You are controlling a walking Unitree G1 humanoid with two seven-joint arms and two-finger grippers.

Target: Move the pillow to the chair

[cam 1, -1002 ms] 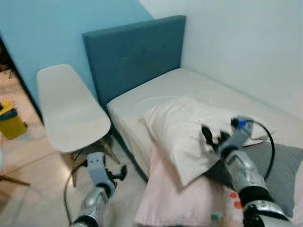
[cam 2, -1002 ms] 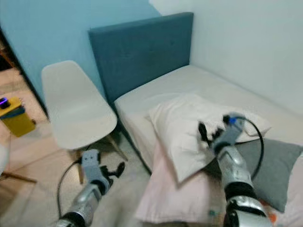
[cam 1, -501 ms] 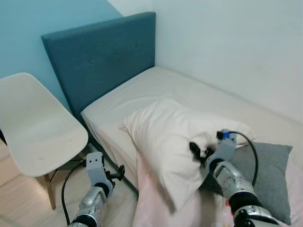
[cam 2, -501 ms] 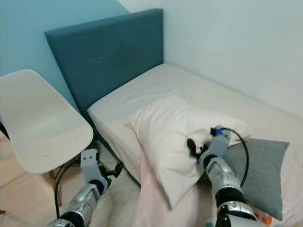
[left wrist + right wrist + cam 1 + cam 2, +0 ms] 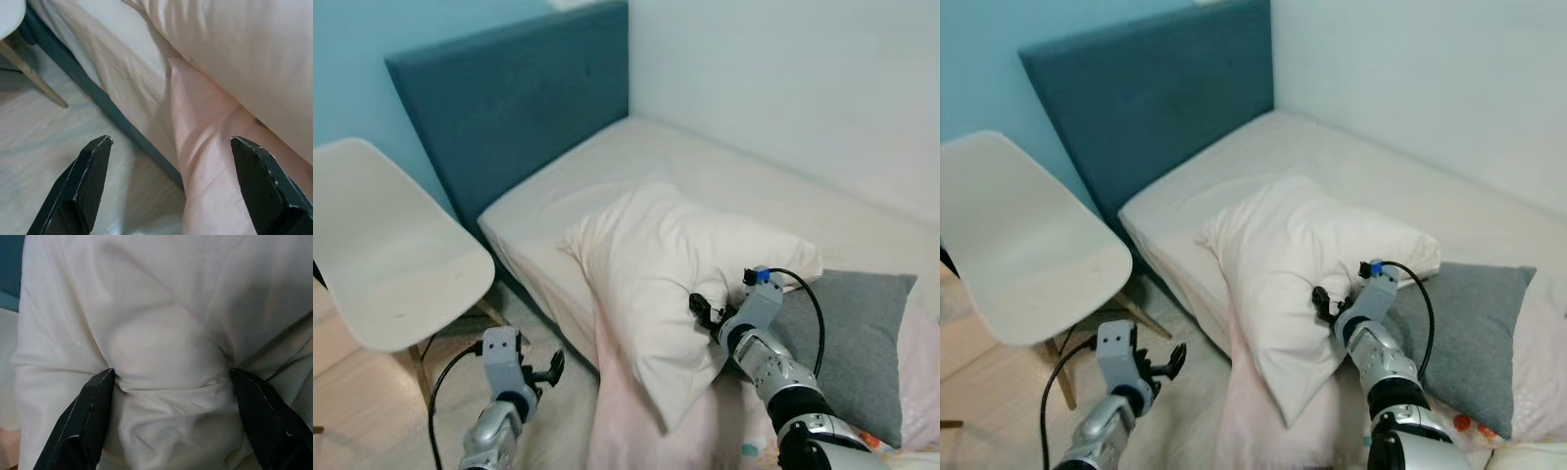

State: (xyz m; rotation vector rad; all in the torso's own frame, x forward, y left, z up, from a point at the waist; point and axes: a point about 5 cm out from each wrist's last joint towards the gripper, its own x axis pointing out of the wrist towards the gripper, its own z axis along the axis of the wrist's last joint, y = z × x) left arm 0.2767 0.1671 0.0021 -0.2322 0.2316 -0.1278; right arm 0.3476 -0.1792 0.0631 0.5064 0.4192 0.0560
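While a plump cream-white fabric pillow [image 5: 675, 284] lies on a single bed with a pale beige sheet [image 5: 636, 171], the right end effector [image 5: 707, 315] presses into the pillow's side. Its two black fingers [image 5: 93, 416] are spread wide, with a bulge of pillow fabric between them; the tips dent the cloth, but the fingers have not closed on it. The pillow's lower corner hangs over the near edge of the bed, resting on a pale pink blanket [image 5: 636, 411] that drapes down toward the floor. A grey square cushion [image 5: 862, 343] lies just beside the pillow, behind the right arm.

At the head of the bed stands a teal upholstered headboard [image 5: 509, 108] against a light blue wall. A white moulded plastic chair with wooden legs [image 5: 386, 259] stands beside the bed, apart from the pillow.

Low by the bed frame, the left end effector [image 5: 543, 370] hangs over the pale wooden floor [image 5: 58, 142], its fingers [image 5: 83, 186] wide apart and holding nothing.
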